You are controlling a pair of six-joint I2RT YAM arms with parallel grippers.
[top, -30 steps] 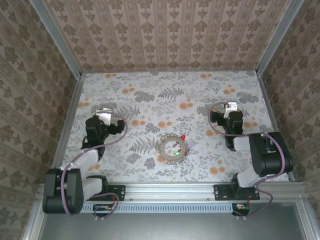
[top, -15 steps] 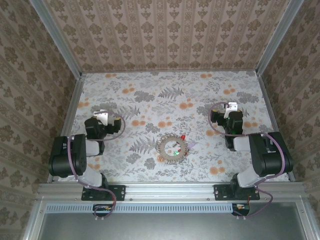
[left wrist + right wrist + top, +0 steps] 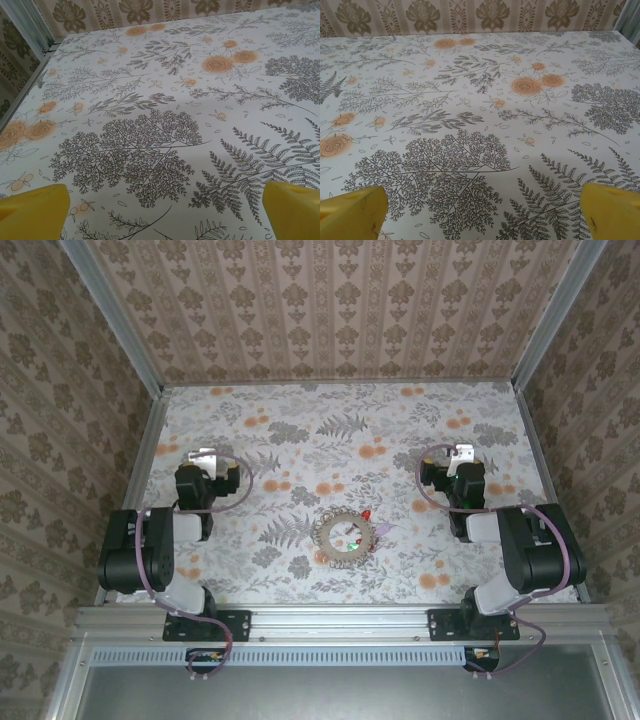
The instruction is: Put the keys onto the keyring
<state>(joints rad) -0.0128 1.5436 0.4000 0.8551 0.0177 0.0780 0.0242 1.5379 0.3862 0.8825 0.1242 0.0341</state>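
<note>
**Left gripper [image 3: 203, 456] and right gripper [image 3: 461, 452] spread open; keyring [image 3: 343, 536] flat on the table between them**

From where I stand, the left gripper [image 3: 164, 212] is released. Its two yellow fingertips [image 3: 32, 212] sit far apart at the bottom corners of its wrist view, and the fern-and-rose print of the table [image 3: 150, 125] shows between them. It hangs low over the cloth close to the table's left edge, about halfway back, with its arm folded tightly behind it toward the near-left corner.

The right gripper [image 3: 480, 215] stands the same way. Its yellow fingertips [image 3: 615, 212] are wide apart, with printed table [image 3: 470, 100] in the gap. It is near the table's right edge, roughly level with the left one, and its arm is bent back toward the near-right corner.

The keyring lies flat on the table [image 3: 300, 430], closer to the near edge than the far one. It sits about midway between the two arms and well apart from both grippers. Its brownish patterned face is up and the toothed outer rim is plain to see.

A red key [image 3: 367, 515] rests at the ring's far-right rim. A green key [image 3: 355, 547] shows inside the central hole on its near side. Both are too small for me to tell whether they are threaded on or merely lying there.

A purple cable loops at each wrist. Patterned wallpaper panels rise on three sides of the table.
</note>
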